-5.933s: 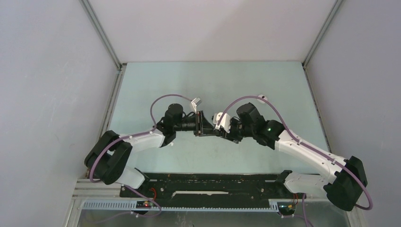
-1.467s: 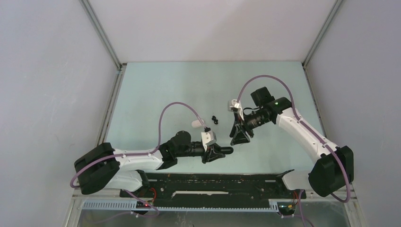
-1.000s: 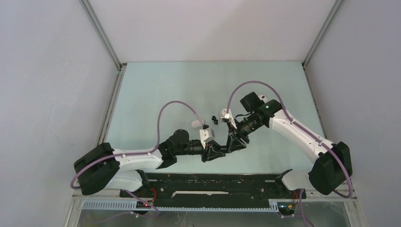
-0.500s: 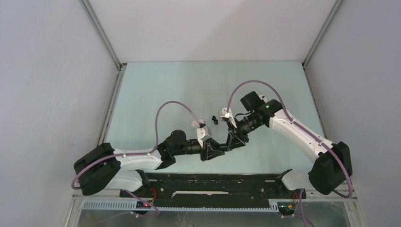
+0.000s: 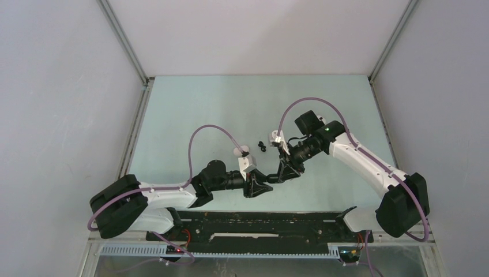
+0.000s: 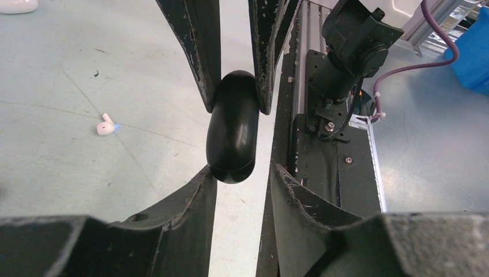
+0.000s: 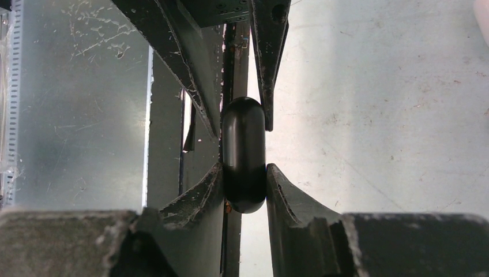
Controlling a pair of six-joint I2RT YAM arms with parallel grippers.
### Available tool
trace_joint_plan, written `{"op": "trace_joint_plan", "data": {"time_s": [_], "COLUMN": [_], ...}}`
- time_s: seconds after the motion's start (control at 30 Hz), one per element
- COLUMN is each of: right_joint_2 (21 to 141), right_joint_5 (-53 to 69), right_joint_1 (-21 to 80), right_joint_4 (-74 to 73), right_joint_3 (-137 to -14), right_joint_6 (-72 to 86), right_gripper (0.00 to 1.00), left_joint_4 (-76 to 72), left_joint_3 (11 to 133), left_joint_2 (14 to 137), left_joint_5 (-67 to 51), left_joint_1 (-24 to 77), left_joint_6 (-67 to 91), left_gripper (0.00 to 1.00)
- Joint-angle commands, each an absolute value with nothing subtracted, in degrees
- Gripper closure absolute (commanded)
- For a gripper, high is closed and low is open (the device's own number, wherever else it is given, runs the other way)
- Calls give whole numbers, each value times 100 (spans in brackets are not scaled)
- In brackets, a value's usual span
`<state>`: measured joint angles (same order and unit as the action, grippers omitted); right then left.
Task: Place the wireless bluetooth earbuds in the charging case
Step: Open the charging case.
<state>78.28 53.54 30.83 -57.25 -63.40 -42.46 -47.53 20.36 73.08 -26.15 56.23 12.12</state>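
A black pill-shaped charging case (image 5: pixel 272 178) hangs above the table between my two grippers, lid closed. My right gripper (image 7: pixel 244 167) is shut on one end of the case (image 7: pixel 243 156). My left gripper (image 6: pixel 242 170) is open, and its fingertips (image 6: pixel 209 176) flank the other end of the case (image 6: pixel 232 133) with a gap on one side. In the top view the left gripper (image 5: pixel 260 186) and the right gripper (image 5: pixel 281 174) meet tip to tip. A black pair of earbuds (image 5: pixel 262 145) lies on the table behind them. One white earbud (image 6: pixel 105 124) lies on the table to the left.
A white case (image 5: pixel 237 151) lies behind the left wrist and also shows in the left wrist view (image 6: pixel 17 4). The black base rail (image 5: pixel 259 222) runs along the near table edge, close under the grippers. Grey walls enclose the table.
The left gripper held the black case alone; the right gripper came in and closed on its free end. The left gripper has since opened and drawn back slightly to the left.
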Motion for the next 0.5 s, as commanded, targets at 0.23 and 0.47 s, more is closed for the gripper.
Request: {"op": "trace_joint_plan", "data": {"time_s": [0.23,0.47], "right_joint_2": [7859,7875], "right_joint_5": [5335,5373], "right_joint_1": [3153,3168], "right_joint_4": [-5660,-5678], "right_joint_3": [-6452,-6455], "right_joint_6": [-4219,-4236], "right_gripper": [88,87], "left_joint_4": [-5115,-5141], "left_joint_3": [2153,2175], "left_joint_2": [7328,7357], "left_joint_5": [-2580,-2538], "left_joint_1": [5599,5582], "left_joint_6": [1406,1465], "left_gripper": [55,54]}}
